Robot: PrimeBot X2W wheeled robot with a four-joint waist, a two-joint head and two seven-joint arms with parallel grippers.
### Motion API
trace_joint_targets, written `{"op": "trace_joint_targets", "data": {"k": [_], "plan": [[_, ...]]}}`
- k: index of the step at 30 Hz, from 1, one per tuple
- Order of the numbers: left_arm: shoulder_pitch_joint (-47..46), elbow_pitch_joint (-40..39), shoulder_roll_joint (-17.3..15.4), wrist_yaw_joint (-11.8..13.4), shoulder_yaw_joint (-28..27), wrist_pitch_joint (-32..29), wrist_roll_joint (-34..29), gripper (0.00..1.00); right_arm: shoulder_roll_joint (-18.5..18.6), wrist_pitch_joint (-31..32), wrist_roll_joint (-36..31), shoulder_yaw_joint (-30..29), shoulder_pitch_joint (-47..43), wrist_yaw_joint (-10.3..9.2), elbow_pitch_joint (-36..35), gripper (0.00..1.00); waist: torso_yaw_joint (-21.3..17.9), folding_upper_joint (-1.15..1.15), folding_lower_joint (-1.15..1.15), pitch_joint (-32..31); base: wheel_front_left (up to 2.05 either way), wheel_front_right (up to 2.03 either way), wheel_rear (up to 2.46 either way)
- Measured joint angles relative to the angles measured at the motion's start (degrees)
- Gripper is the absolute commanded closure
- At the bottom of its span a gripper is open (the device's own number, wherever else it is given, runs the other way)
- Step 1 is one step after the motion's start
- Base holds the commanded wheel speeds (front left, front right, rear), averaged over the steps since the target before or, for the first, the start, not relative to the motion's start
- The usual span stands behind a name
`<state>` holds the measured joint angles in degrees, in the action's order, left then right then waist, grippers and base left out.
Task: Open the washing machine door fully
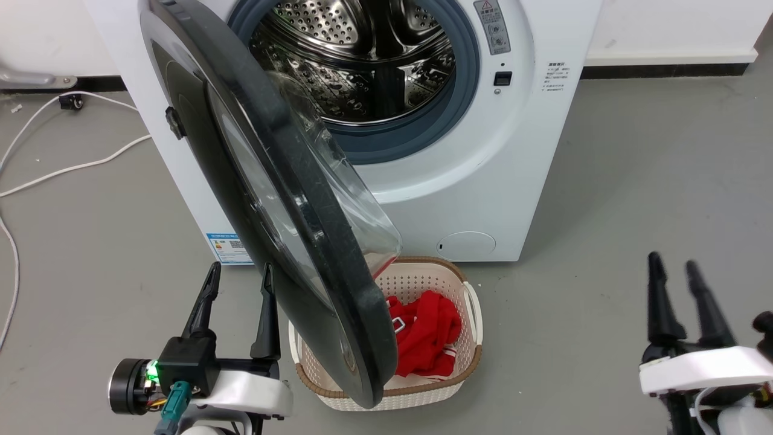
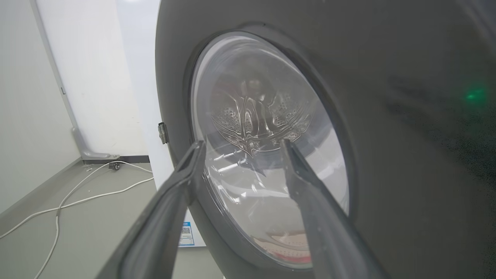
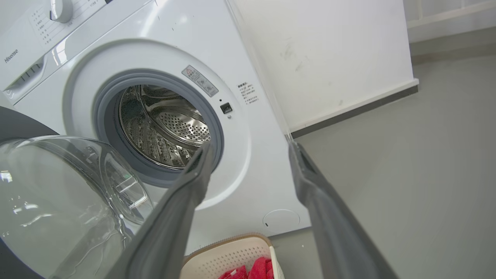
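Observation:
The white washing machine (image 1: 495, 181) stands against the wall with its steel drum (image 1: 362, 54) exposed. Its round black door (image 1: 284, 199) hangs about half open, edge-on toward me, the clear glass bowl (image 1: 356, 199) bulging to the right. My left gripper (image 1: 240, 272) is open, just left of the door's lower outer face; in the left wrist view its fingers (image 2: 186, 182) frame the door window (image 2: 267, 147) close up. My right gripper (image 1: 673, 266) is open at the lower right, well clear of the machine (image 3: 248, 128) and of the door (image 3: 58, 201).
A beige laundry basket (image 1: 471, 302) with red cloth (image 1: 429, 332) sits on the floor under the door's lower edge. White cables (image 1: 60, 169) trail across the grey floor at the left. Bare floor (image 1: 652, 181) lies right of the machine.

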<state>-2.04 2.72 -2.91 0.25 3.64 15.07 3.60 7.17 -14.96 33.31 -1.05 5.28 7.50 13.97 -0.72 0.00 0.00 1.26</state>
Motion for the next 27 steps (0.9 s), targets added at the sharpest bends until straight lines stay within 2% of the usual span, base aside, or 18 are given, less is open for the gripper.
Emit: {"op": "trace_joint_targets", "data": {"k": [2,5,8,11,16,27], "plan": [[0.04,-0.09,0.01,0.01,-0.01,0.0,-0.11,0.0,-1.65,-0.11,-7.61,-3.54,-0.43,0.0,-3.42,0.0,0.0,0.0,0.0,0.03,0.0,0.0,0.0],[0.05,-0.15,0.01,0.0,-0.01,0.0,-0.25,0.0,-3.43,-0.12,-17.78,-5.84,-1.91,0.0,-8.37,0.0,0.13,0.0,0.0,0.03,0.0,0.0,0.0],[0.1,-0.11,0.01,0.0,-0.05,0.0,-0.38,0.0,-3.83,0.21,-26.02,-6.01,-3.07,0.0,-13.0,0.0,0.25,0.0,0.0,0.05,0.0,0.0,0.0],[0.15,-0.18,0.01,0.0,-0.18,0.0,-0.51,0.0,-4.13,1.56,-31.58,-5.16,-4.87,0.01,-16.51,0.0,0.29,0.0,0.0,0.26,0.0,0.0,0.0],[0.14,-0.22,0.01,-0.08,-0.4,0.0,-0.92,0.0,-4.2,3.46,-31.94,-2.11,-8.21,0.01,-18.72,0.0,0.29,0.0,0.0,0.48,0.0,0.0,0.0],[0.03,-0.19,0.01,-0.25,-0.6,0.0,-1.35,0.0,-4.22,3.37,-28.83,-1.53,-9.35,0.01,-17.35,0.0,0.07,0.0,0.0,0.53,0.0,0.0,0.0]]}}
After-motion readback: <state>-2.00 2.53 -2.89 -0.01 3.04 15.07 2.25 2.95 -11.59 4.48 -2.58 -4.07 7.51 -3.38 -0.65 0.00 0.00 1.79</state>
